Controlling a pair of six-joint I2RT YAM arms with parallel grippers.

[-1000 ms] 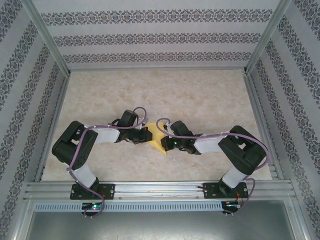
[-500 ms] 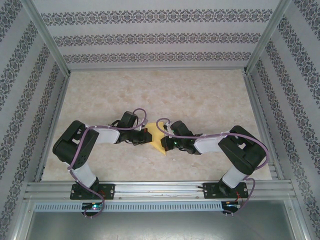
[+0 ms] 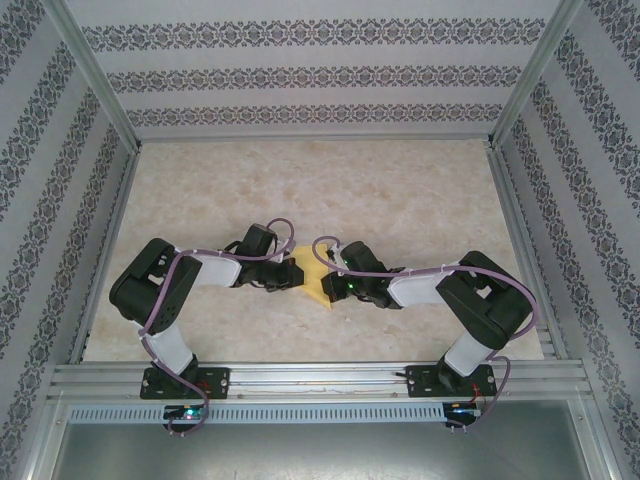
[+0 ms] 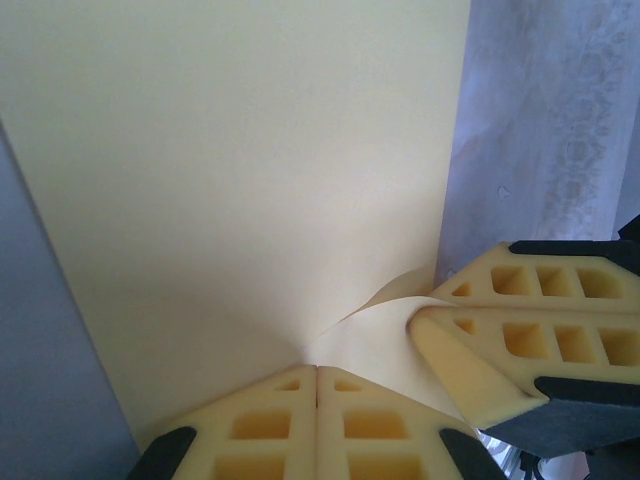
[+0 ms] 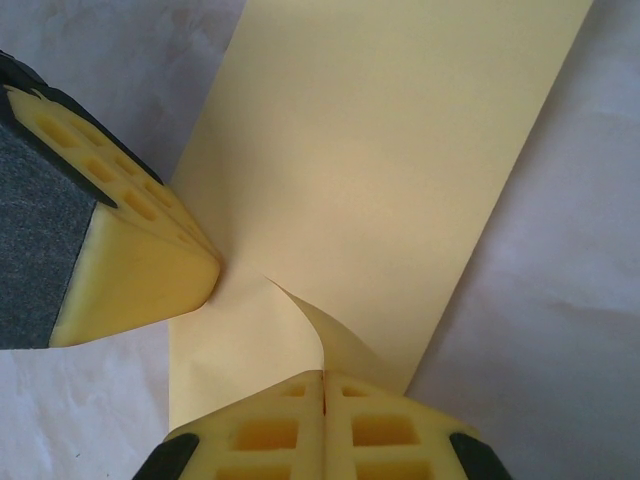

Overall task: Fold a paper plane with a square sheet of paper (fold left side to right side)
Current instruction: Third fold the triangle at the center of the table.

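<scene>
The paper [image 4: 250,170] is pinned by the closed left gripper [image 4: 316,385]; its flap is pinched in the right gripper [image 5: 325,392]. If pulled hard, it could be torn or skewed.

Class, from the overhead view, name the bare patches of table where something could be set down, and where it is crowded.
Bare: the far half of the table, from the back wall down to the arms, and the near strip between the two arm bases. Crowded: the middle, where the left gripper and right gripper meet on the yellow sheet of paper.
</scene>
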